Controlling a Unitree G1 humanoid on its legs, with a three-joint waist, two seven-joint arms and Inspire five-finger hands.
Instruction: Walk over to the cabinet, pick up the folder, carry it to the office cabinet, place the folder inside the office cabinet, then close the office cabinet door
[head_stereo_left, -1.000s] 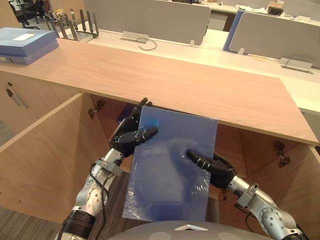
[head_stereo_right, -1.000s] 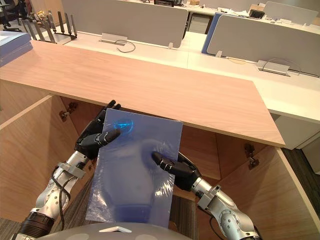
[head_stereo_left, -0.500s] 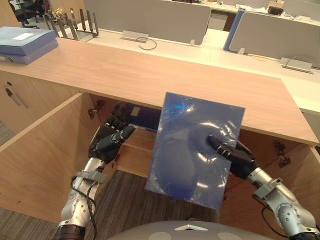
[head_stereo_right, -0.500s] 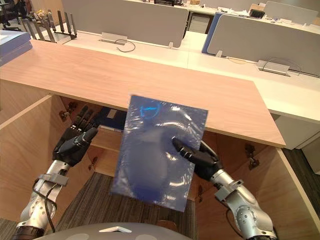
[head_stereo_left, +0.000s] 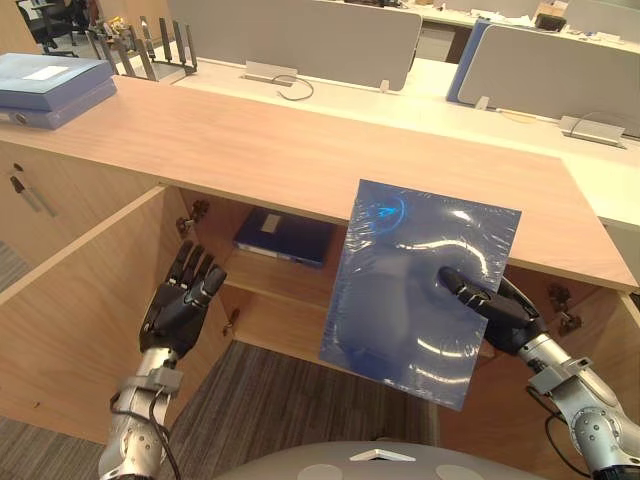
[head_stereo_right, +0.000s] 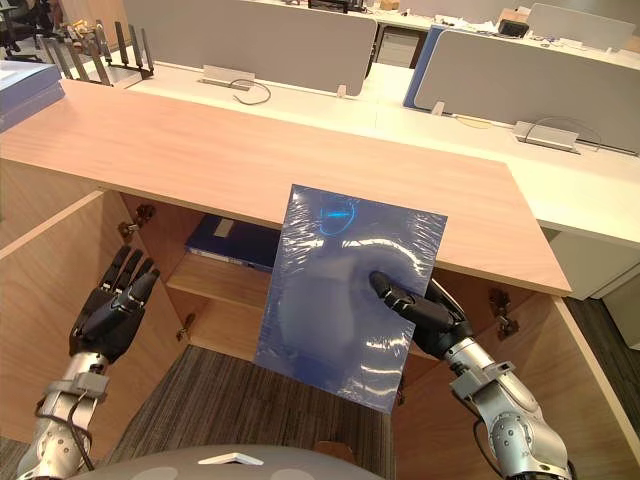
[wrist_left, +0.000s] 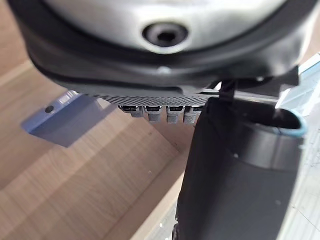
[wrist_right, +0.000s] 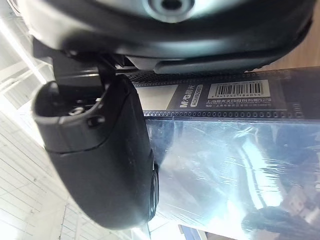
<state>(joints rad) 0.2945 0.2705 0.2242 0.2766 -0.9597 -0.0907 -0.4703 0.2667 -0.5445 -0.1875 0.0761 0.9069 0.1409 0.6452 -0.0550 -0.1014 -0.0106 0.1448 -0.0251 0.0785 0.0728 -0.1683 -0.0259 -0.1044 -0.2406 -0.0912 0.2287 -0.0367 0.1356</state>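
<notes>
Blue folder (head_stereo_left: 425, 290) — I am pinching its right edge in my right hand (head_stereo_left: 505, 318), thumb across the front, holding it upright before the open office cabinet (head_stereo_left: 280, 320), at about tabletop (head_stereo_left: 250, 150) height. A second folder (head_stereo_left: 285, 238) is lying on the shelf inside. My left hand (head_stereo_left: 180, 305) is hovering with fingers spread beside the open door (head_stereo_left: 70, 300) — holding nothing.

The folder (head_stereo_left: 400, 300) in the right robot hand (head_stereo_left: 497, 312) is blue plastic under a glossy, crinkled clear film that throws bright glints. That hand and the left robot hand (head_stereo_left: 180, 305) are dark, matt plastic. The tabletop and the cabinet door (head_stereo_left: 80, 300) beside the left robot hand are pale, smooth, dull-finished wood grain, and the floor (head_stereo_left: 270, 400) below is rough, grey ribbed carpet.
</notes>
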